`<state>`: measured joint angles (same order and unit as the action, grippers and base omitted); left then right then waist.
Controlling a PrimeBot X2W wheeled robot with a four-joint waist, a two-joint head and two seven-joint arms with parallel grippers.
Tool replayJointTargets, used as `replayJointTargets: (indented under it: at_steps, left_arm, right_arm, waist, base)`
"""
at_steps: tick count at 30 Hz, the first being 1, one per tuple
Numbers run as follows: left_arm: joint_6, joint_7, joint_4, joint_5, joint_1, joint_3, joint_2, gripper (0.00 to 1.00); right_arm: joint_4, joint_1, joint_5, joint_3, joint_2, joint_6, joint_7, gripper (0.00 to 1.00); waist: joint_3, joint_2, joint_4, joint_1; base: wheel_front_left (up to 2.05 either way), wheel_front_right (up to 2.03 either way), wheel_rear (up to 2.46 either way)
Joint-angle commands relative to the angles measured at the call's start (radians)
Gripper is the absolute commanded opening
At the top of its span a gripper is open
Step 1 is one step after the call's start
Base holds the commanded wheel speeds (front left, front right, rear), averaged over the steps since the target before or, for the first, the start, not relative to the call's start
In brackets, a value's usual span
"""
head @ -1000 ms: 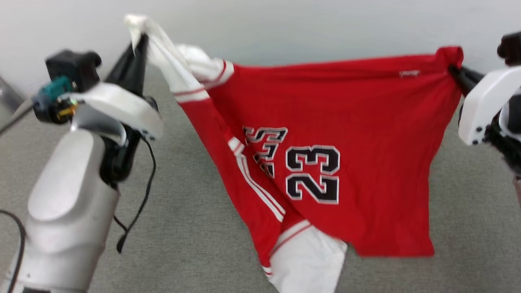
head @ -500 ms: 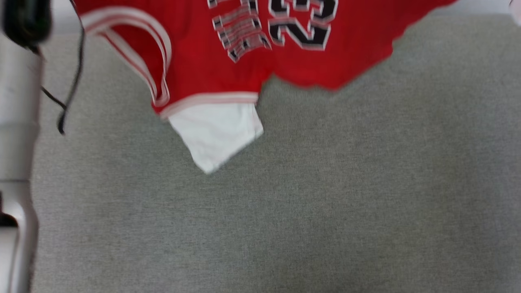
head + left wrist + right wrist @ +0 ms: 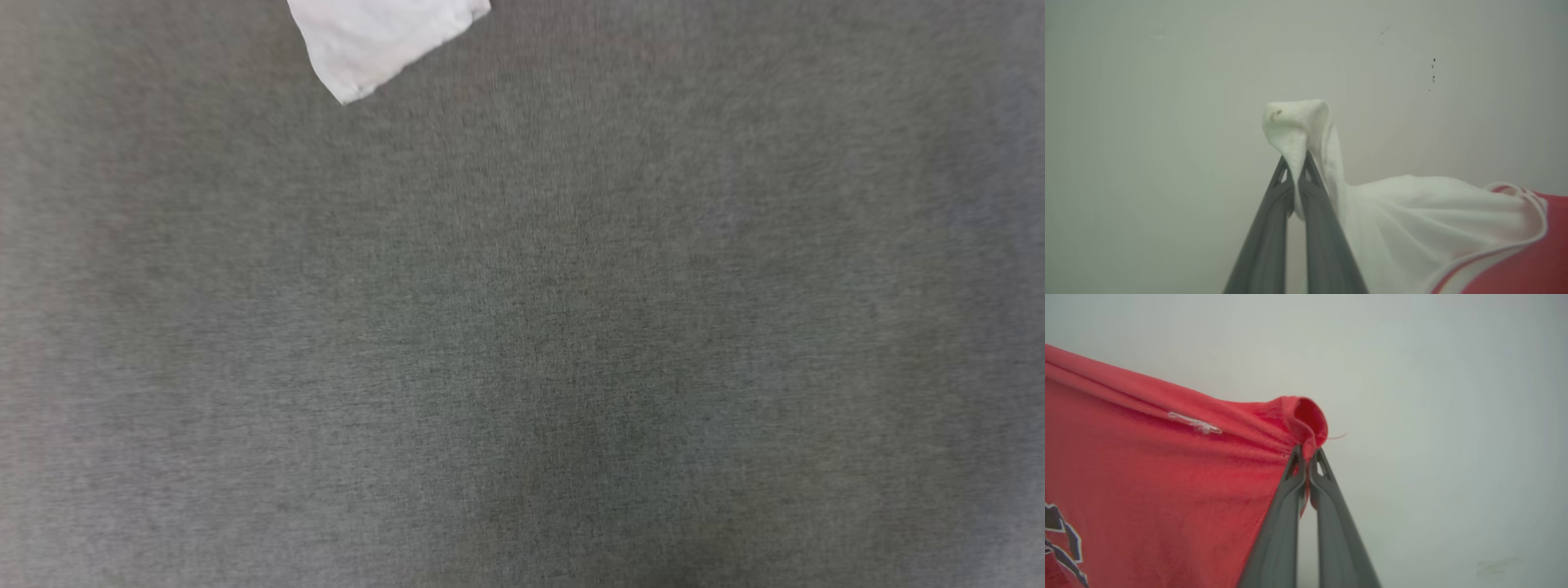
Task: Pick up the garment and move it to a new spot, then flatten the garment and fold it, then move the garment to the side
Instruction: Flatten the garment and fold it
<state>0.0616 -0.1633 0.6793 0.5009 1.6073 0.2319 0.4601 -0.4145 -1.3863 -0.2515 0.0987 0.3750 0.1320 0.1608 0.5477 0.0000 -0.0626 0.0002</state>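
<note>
The garment hangs stretched between both arms in front of a pale wall. In the left wrist view my left gripper [image 3: 1295, 157] is shut on a bunched tip of the garment's white sleeve [image 3: 1412, 216], with red cloth at the lower right. In the right wrist view my right gripper [image 3: 1306, 451] is shut on a red corner of the garment [image 3: 1167, 469], which spreads down to the left with part of the black print at the edge. In the head view a white sleeve end of the garment [image 3: 375, 37] dangles at the top edge.
A grey fabric-covered surface [image 3: 522, 327] spreads across the head view below the hanging sleeve. A plain pale wall [image 3: 1167, 102] stands behind both grippers.
The head camera has tilted sharply down, so the arms and the red body of the garment have left its view. Both grips on the garment have stayed the same.
</note>
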Motion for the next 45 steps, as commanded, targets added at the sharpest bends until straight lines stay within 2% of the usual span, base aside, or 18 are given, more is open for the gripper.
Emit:
replayJointTargets:
  at_steps: [1,14,27,31,35,45]
  left_arm:
    - [-0.003,-0.005,0.004,-0.003,0.033,-0.008,0.017,0.0]
    - [0.033,-0.048,0.102,0.016,0.104,0.006,0.009,0.0]
    - [0.066,-0.096,0.257,0.071,0.005,0.031,-0.037,0.0]
    - [0.068,-0.102,0.27,0.099,-0.081,0.035,-0.057,0.0]
    - [0.069,-0.103,0.221,0.146,-0.206,0.037,-0.07,0.0]
    - [0.068,-0.104,0.034,0.173,-0.711,-0.012,-0.08,0.0]
  right_arm:
    - [-0.007,-0.035,0.013,-0.013,0.006,-0.002,-0.012,0.0]
    - [-0.054,-0.16,0.016,-0.003,-0.05,-0.002,-0.11,0.0]
    - [-0.168,-0.064,-0.031,0.055,-0.092,-0.002,-0.104,0.0]
    - [-0.209,0.006,-0.059,0.073,-0.08,-0.002,-0.101,0.0]
    - [-0.23,0.104,-0.099,0.099,-0.06,-0.002,-0.1,0.0]
    - [-0.241,0.469,-0.233,0.177,-0.017,-0.002,-0.115,0.0]
  waist:
    - [0.064,0.0,-0.005,-0.0002]
    - [0.179,0.0,0.014,-0.0002]
    - [0.181,0.0,0.031,-0.0002]
    - [0.144,0.0,0.048,-0.0002]
    - [0.089,0.0,0.064,-0.0002]
    - [-0.128,0.0,0.078,-0.0002]
  base:
    - [0.0,0.0,0.0]
    - [0.0,0.0,0.0]
    - [0.0,0.0,0.0]
    - [0.0,0.0,0.0]
    - [0.0,0.0,0.0]
    - [0.0,0.0,0.0]
